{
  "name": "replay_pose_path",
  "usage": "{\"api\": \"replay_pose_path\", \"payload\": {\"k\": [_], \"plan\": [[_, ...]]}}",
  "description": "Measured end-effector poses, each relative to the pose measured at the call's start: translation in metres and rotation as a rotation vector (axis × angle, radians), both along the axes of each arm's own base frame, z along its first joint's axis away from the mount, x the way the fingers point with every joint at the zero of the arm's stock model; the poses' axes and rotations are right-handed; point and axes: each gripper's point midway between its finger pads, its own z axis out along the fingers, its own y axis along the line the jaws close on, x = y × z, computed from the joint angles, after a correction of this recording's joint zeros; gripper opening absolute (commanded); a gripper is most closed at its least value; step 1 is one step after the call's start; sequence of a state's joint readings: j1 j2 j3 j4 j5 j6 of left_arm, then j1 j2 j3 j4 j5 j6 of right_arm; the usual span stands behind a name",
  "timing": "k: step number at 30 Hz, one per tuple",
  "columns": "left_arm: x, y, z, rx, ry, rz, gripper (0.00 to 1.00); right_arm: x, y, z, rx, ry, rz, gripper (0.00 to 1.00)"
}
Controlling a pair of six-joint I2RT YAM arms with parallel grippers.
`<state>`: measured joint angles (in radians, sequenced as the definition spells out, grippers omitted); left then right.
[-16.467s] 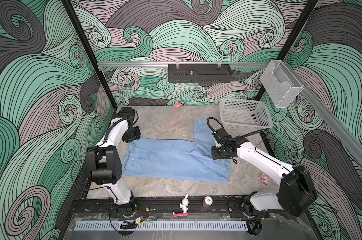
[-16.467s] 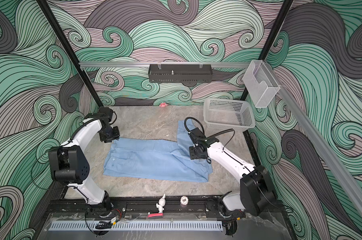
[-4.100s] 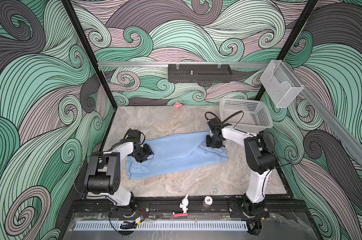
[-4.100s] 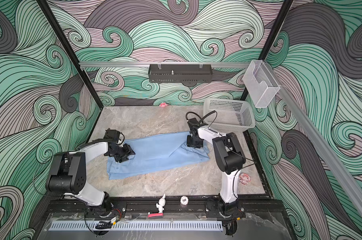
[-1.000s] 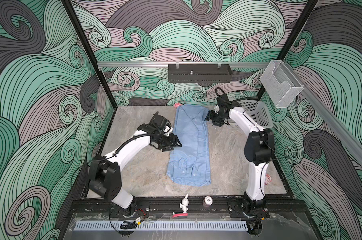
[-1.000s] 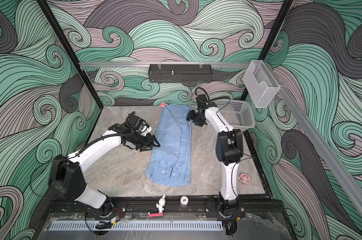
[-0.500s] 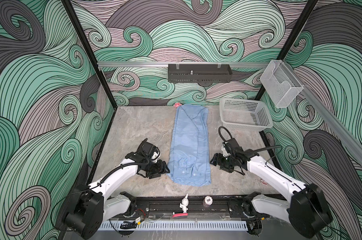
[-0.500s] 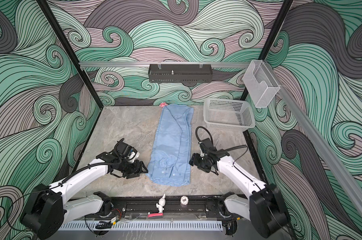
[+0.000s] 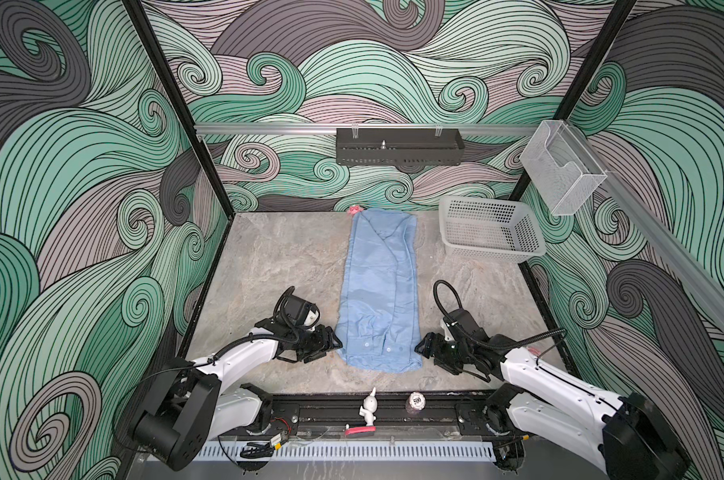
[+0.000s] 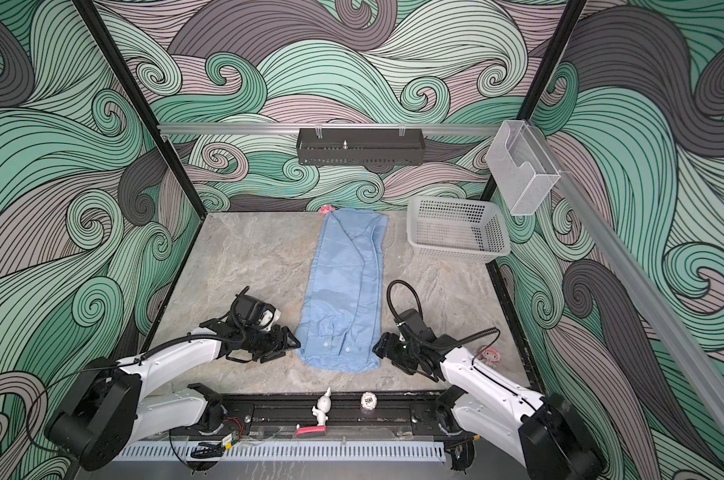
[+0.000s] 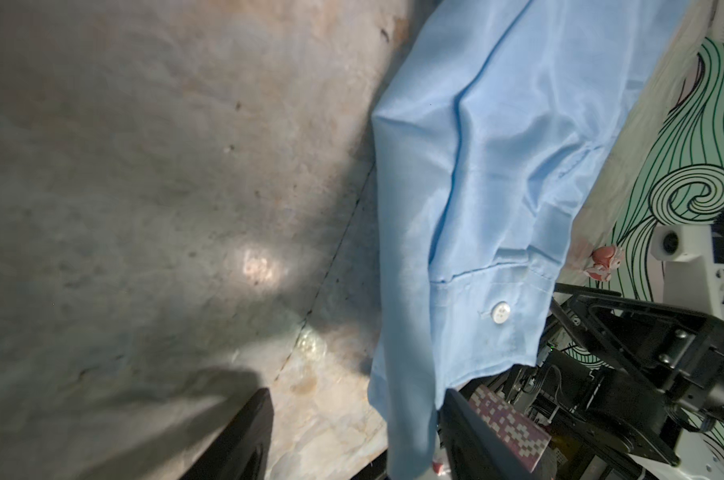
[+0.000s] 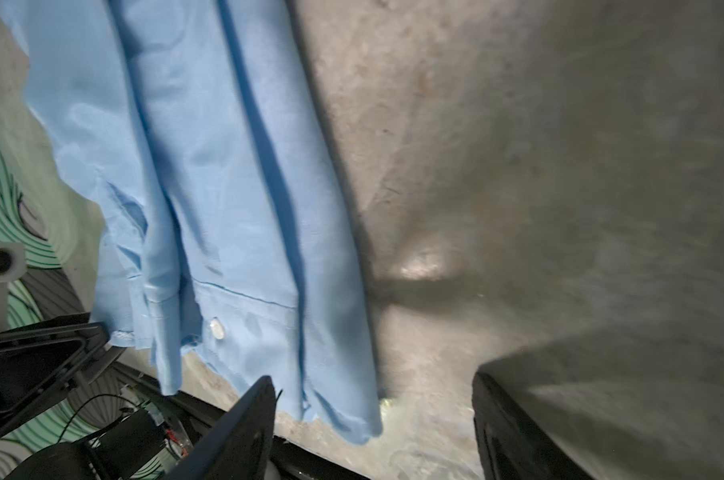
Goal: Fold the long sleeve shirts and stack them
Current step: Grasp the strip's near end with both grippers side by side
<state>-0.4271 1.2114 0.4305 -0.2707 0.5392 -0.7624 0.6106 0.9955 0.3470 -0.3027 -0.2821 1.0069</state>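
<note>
Long sleeve shirt (image 9: 379,286), a narrow folded strip, lies centred on the surface (image 9: 268,266), running near to far. Both arms reach low and inward; left claw (image 9: 332,343) and right claw (image 9: 421,347) flank its near end, jaws wide.

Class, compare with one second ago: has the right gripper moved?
Yes. The right gripper has come away from the white basket, toward the front rail, to the near corner of the shirt.
</note>
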Motion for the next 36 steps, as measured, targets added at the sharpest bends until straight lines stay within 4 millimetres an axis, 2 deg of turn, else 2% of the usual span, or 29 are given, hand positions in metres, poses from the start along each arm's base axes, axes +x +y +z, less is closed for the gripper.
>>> {"api": "replay_pose_path", "payload": {"k": [5, 11, 20, 22, 25, 29, 33, 36], "plan": [[0.008, -0.014, -0.002, -0.065, -0.004, -0.004, 0.66, 0.009, 0.017, 0.002, 0.082, -0.04, -0.003, 0.75], [0.014, -0.029, -0.001, -0.116, -0.014, -0.018, 0.65, 0.014, 0.028, 0.004, 0.129, -0.055, -0.005, 0.75], [0.01, -0.052, -0.009, -0.201, -0.005, -0.067, 0.43, 0.017, 0.044, 0.001, 0.17, -0.055, 0.02, 0.66], [0.009, -0.055, -0.01, -0.211, -0.005, -0.071, 0.38, 0.017, 0.046, 0.001, 0.174, -0.056, 0.026, 0.68], [0.006, -0.056, -0.012, -0.211, 0.003, -0.072, 0.31, 0.016, 0.047, 0.002, 0.176, -0.061, 0.036, 0.75], [0.003, -0.055, -0.015, -0.2, 0.013, -0.069, 0.23, 0.008, 0.039, 0.004, 0.157, -0.06, 0.036, 0.77], [0.002, -0.054, -0.016, -0.196, 0.019, -0.065, 0.2, -0.002, 0.028, 0.001, 0.146, -0.063, 0.025, 0.71], [0.001, -0.054, -0.017, -0.195, 0.025, -0.062, 0.17, 0.0, 0.032, -0.001, 0.156, -0.058, 0.028, 0.68]]}}
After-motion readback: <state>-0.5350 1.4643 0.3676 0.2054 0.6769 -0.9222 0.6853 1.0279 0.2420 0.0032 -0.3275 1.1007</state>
